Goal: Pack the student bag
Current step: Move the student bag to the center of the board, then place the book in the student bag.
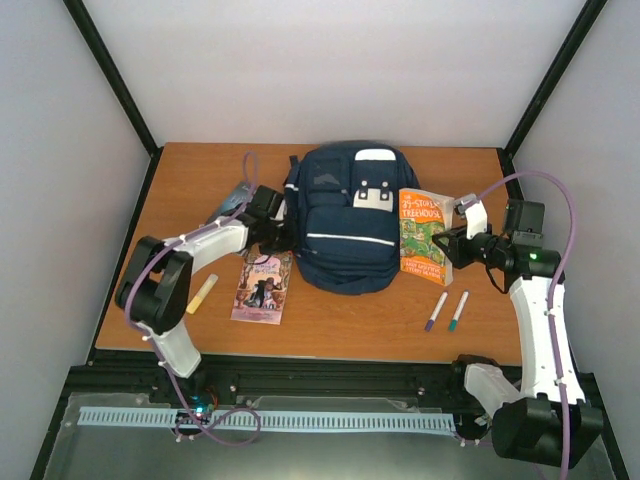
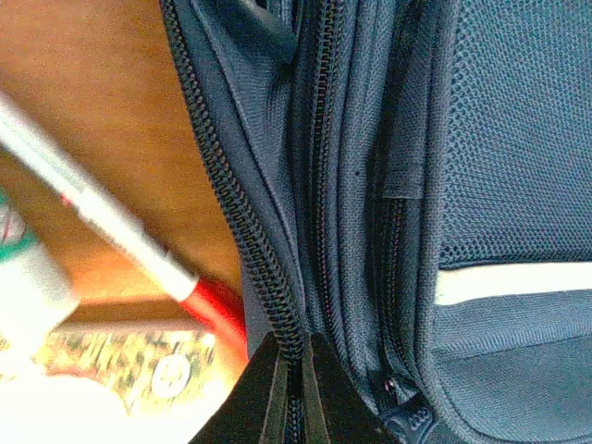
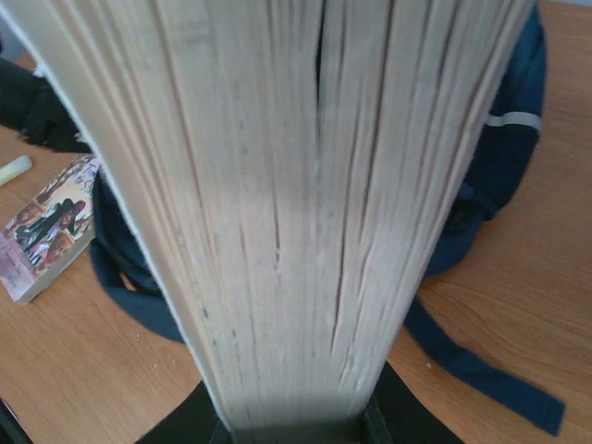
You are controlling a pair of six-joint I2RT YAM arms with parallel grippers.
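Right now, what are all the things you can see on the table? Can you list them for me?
backpack: one, navy blue, middle of table.
orange-green book: one, right of backpack, held by right hand.
pink book: one, lying flat, front-left of backpack.
yellow marker: one, left of pink book.
pens: two, white; purple-capped pen and teal-capped pen, front right.
red-capped pen: one, white, on table beside backpack.
table: one, brown wood.
left hand: one, black, pinched on backpack's side zip.
right hand: one, black, shut on orange-green book.

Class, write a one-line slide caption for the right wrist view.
Right gripper clamps a thick book, navy backpack on the wooden table behind.
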